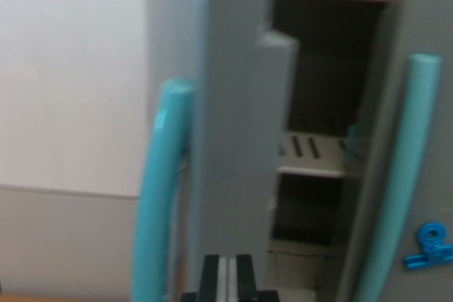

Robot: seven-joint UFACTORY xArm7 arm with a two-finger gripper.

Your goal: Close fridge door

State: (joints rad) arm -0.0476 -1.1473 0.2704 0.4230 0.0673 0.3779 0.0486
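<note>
Wrist view shows us a grey toy-like fridge (233, 5) filling most of the frame, blurred. Its left door (233, 139) stands swung open toward us, edge-on near the middle of the picture, with a curved teal handle (159, 196) on its outer face at the wrist view's left. The right door (425, 26) sits at the wrist view's right, also carrying a long teal handle (407, 167), and a small blue clip (430, 247) is attached low on it. Between the two doors we see the dark interior with a pale shelf (311, 167) across it. At the bottom edge, just below the open door, the gripper (226, 279) shows only as dark finger tips with a light strip between; we cannot tell whether they are spread or pressed together. A white wall (71, 76) lies behind at the left
</note>
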